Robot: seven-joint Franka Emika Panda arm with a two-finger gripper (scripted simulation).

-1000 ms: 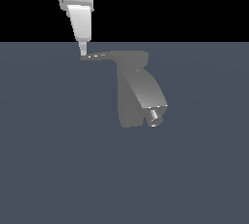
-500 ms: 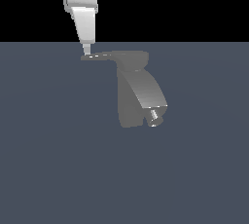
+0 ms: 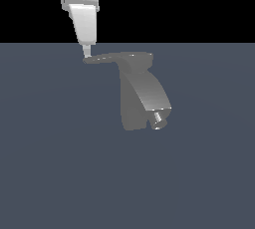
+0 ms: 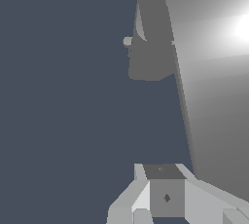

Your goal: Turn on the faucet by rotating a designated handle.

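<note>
The matte grey faucet (image 3: 147,96) stands in the middle of the exterior view, its short shiny nozzle (image 3: 158,119) at the lower end. The thin flat handle (image 3: 107,57) reaches from the cap toward the exterior view's left. My white gripper (image 3: 87,53) comes down from above with its fingers together, the tip resting against the handle's rounded end; nothing is held. In the wrist view the handle (image 4: 209,96) is a broad bright grey band beside my gripper (image 4: 163,172), with the faucet (image 4: 151,62) and nozzle (image 4: 127,41) beyond.
A plain dark blue-grey floor (image 3: 60,163) lies under the faucet, with black background above its far edge. No other objects show.
My gripper has shifted slightly toward the exterior view's left at the handle's tip. The handle has begun to turn slightly.
</note>
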